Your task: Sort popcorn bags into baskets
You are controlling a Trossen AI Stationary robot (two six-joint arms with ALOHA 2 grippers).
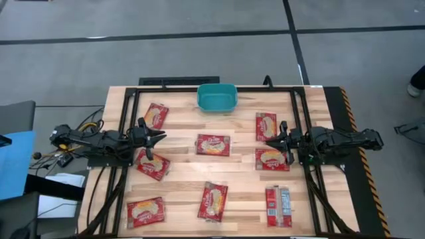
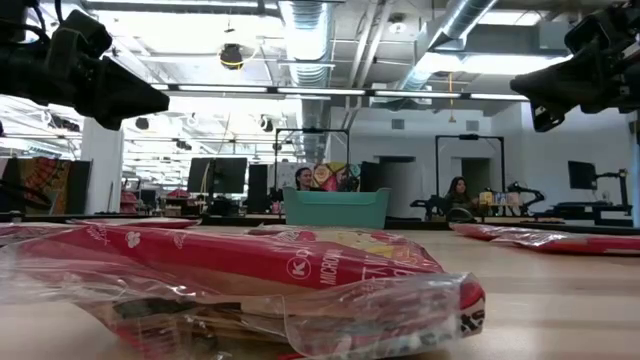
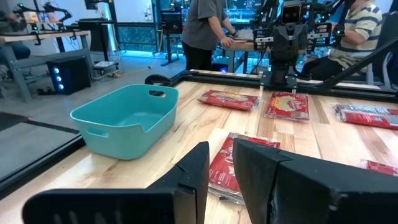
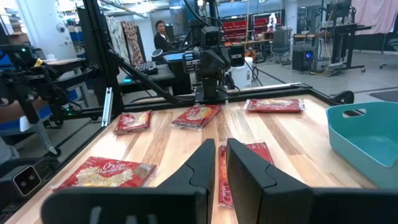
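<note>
Several red popcorn bags lie flat and scattered on the wooden table, among them one in the middle (image 1: 213,144), one under my left arm (image 1: 153,164) and one beside my right gripper (image 1: 272,159). The teal basket (image 1: 216,97) stands empty at the middle of the far edge (image 3: 127,118). My left gripper (image 1: 163,137) hovers above the table's left part, fingers close together, holding nothing (image 3: 221,168). My right gripper (image 1: 269,141) hovers opposite it on the right, slightly open and empty (image 4: 221,158). Each points at the middle bag.
A black frame (image 1: 295,106) runs around the table top. Bare wood lies between the bags and in front of the basket. People sit and stand at desks beyond the table (image 3: 208,25). A bag lies close before the low camera (image 2: 250,270).
</note>
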